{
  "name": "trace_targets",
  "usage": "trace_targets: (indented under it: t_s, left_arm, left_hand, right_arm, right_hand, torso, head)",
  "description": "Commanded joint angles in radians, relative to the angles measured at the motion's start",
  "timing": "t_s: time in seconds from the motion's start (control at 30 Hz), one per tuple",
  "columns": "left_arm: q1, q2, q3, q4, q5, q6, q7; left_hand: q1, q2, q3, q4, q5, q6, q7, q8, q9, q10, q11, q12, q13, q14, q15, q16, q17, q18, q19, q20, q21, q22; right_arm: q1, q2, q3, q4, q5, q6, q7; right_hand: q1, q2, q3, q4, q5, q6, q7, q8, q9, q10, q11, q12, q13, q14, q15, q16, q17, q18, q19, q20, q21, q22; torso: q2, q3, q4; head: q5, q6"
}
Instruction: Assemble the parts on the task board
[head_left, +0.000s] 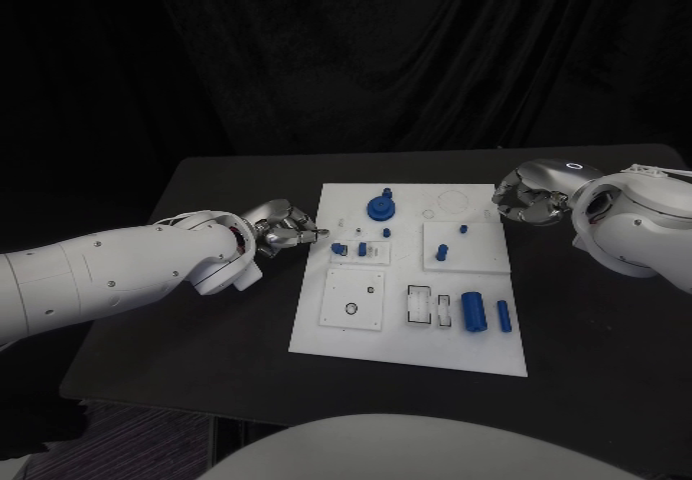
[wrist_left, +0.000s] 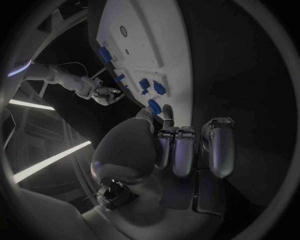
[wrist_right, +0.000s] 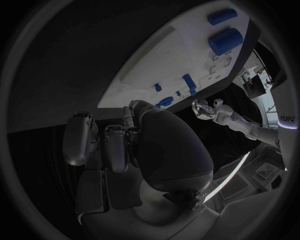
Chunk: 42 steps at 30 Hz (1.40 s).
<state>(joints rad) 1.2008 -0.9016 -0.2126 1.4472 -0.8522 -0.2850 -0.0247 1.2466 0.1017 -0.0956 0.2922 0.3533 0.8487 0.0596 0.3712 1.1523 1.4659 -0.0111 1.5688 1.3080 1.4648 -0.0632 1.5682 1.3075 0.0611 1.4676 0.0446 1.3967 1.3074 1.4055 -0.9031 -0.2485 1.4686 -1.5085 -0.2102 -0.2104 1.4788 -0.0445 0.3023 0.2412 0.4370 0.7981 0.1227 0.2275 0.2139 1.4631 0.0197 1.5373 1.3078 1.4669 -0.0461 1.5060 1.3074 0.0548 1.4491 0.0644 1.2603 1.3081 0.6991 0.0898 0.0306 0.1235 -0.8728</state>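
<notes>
The white task board (head_left: 411, 345) lies mid-table. A large blue knob (head_left: 381, 207) stands near its far edge. Small blue pieces (head_left: 340, 248) sit near the left edge, and blue cylinders (head_left: 473, 311) lie at the near right. My left hand (head_left: 289, 232) hovers just off the board's left edge, fingers curled in with nothing seen between them (wrist_left: 184, 145). A blue piece (wrist_left: 156, 106) shows just past its thumb tip. My right hand (head_left: 526, 197) is at the board's far right corner, its fingers (wrist_right: 119, 145) also curled in on nothing.
The black table (head_left: 216, 200) stretches left, right and behind the board. Each wrist view catches the other hand across the board: the right hand (wrist_left: 103, 94) and the left hand (wrist_right: 206, 107). Raised white plates (head_left: 355, 300) sit on the board.
</notes>
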Motion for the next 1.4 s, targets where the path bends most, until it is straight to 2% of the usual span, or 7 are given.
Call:
trace_targets:
  t_s: [0.03,0.2,0.5,0.8,0.9,1.07,1.4]
  left_arm:
    - [0.004,0.009,0.001,-0.016,0.122,0.161,-0.042]
    - [0.005,0.033,0.001,-0.055,0.165,0.276,-0.051]
    - [0.006,0.068,0.001,-0.104,0.182,0.303,-0.034]
    - [0.006,0.08,0.001,-0.116,0.184,0.259,-0.027]
    - [0.006,0.083,0.001,-0.117,0.185,0.255,-0.028]
    - [0.006,0.088,0.001,-0.12,0.185,0.242,-0.029]
    - [0.006,0.097,0.001,-0.129,0.136,0.223,-0.033]
  left_hand:
    - [-0.005,0.005,-0.011,0.0,-0.025,-0.009,0.007,-0.008,-0.004,0.105,0.009,0.002,0.263,0.106,0.009,0.003,0.263,-0.018,0.008,0.01,0.0,0.206]
    - [-0.038,0.019,-0.054,0.0,-0.121,-0.007,0.018,-0.032,-0.036,0.105,0.02,0.002,0.263,0.106,0.02,0.003,0.263,-0.018,0.008,0.021,0.003,0.207]
    - [-0.113,0.047,-0.134,0.001,-0.188,0.02,0.022,-0.067,-0.089,0.105,0.024,0.002,0.263,0.106,0.024,0.003,0.263,-0.017,0.005,0.027,0.0,0.206]
    - [-0.117,0.076,-0.187,-0.001,-0.168,0.027,0.036,-0.153,-0.191,0.105,0.036,0.002,0.263,0.106,0.034,0.003,0.263,-0.015,-0.002,0.036,-0.008,0.202]
    - [-0.111,0.093,-0.22,-0.001,-0.169,0.034,0.049,-0.227,-0.298,0.105,0.049,0.002,0.263,0.106,0.044,0.003,0.263,-0.015,-0.003,0.045,-0.007,0.203]
    - [-0.102,0.11,-0.249,-0.001,-0.161,0.035,0.063,-0.294,-0.412,0.105,0.06,0.002,0.263,0.106,0.054,0.003,0.263,-0.015,-0.004,0.054,-0.007,0.202]
    - [-0.088,0.124,-0.27,-0.001,-0.13,0.016,0.076,-0.31,-0.527,0.099,0.07,-0.003,0.259,0.106,0.063,0.003,0.263,-0.015,-0.004,0.063,-0.005,0.202]
  right_arm:
    - [-0.002,0.001,0.001,0.001,-0.003,0.013,-0.02]
    - [-0.002,0.003,0.001,0.0,-0.003,0.016,-0.021]
    - [-0.002,0.005,0.001,0.001,-0.003,0.02,-0.022]
    - [-0.002,0.002,0.001,0.003,-0.003,0.021,-0.022]
    - [-0.002,0.003,0.001,0.003,-0.003,0.022,-0.022]
    - [-0.002,0.002,0.001,0.003,-0.003,0.024,-0.022]
    - [-0.002,0.0,0.001,0.003,-0.003,0.029,-0.025]
  right_hand:
    - [-0.01,0.001,0.006,-0.002,0.003,0.002,-0.003,0.005,-0.001,0.049,0.0,-0.006,0.203,0.084,0.001,-0.007,0.218,0.015,-0.004,0.0,-0.003,0.169]
    - [-0.01,0.001,0.006,-0.002,0.003,0.002,-0.003,0.005,-0.001,0.049,0.0,-0.006,0.203,0.084,0.001,-0.007,0.218,0.015,-0.004,0.0,-0.003,0.169]
    - [-0.012,0.001,0.007,-0.002,0.002,0.003,-0.004,0.006,-0.001,0.049,0.0,-0.006,0.203,0.083,0.001,-0.007,0.218,0.015,-0.004,0.0,-0.004,0.169]
    - [-0.012,0.001,0.007,-0.002,0.002,0.003,-0.004,0.006,-0.001,0.049,0.0,-0.006,0.203,0.083,0.001,-0.007,0.218,0.015,-0.004,0.0,-0.004,0.169]
    - [-0.012,0.001,0.007,-0.002,0.002,0.003,-0.004,0.006,-0.001,0.049,0.0,-0.006,0.203,0.083,0.001,-0.007,0.218,0.015,-0.004,0.0,-0.004,0.169]
    - [-0.013,0.001,0.008,-0.002,0.002,0.003,-0.005,0.006,-0.002,0.049,-0.001,-0.006,0.203,0.083,0.001,-0.008,0.217,0.015,-0.004,-0.001,-0.004,0.169]
    - [-0.013,0.001,0.008,-0.002,0.002,0.003,-0.005,0.006,-0.002,0.049,-0.001,-0.006,0.203,0.083,0.001,-0.008,0.217,0.015,-0.004,-0.001,-0.004,0.169]
  torso:
    - [0.001,-0.0016,0.0026]
    - [0.002,-0.0005,-0.0007]
    - [0.002,-0.0004,-0.0005]
    - [0.002,-0.0012,0.0021]
    - [0.002,-0.0015,0.0006]
    - [0.003,-0.0023,0.0008]
    - [0.001,-0.0014,0.0004]
  head:
    - [-0.002,0.0]
    - [0.0,0.0]
    - [0.001,0.0]
    - [-0.002,0.0]
    - [0.0,0.0]
    - [0.0,0.0]
    - [0.0,0.0]
